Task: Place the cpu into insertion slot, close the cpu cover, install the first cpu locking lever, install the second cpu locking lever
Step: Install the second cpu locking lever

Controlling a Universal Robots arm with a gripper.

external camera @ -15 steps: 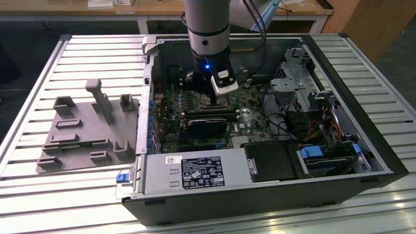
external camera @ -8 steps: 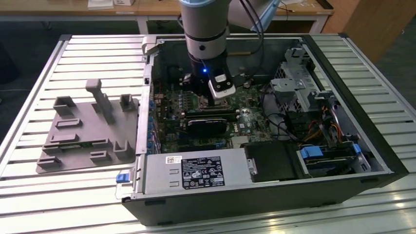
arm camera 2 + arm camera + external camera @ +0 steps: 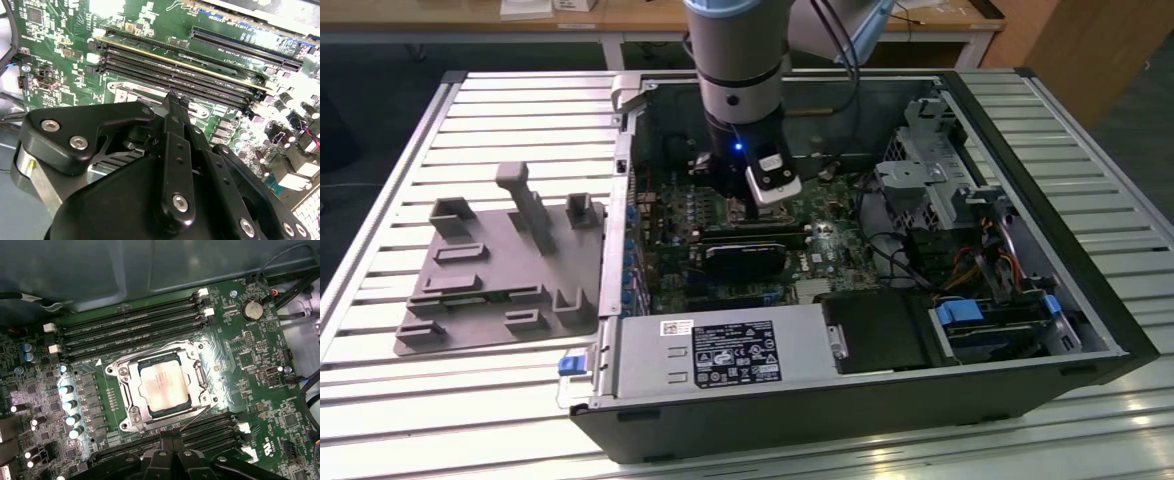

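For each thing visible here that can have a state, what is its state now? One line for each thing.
cpu: seated flat in the insertion slot, metal top facing up.
insertion slot: filled by the cpu.
cpu cover: closed down flat, framing the cpu.
gripper: fingers together, tips beside the socket's edge, holding nothing visible.
computer case: lying on its side, side panel off, inside exposed.

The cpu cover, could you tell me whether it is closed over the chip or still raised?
Closed: in the first wrist view the cpu cover lies flat on the insertion slot, framing the cpu through its square opening.
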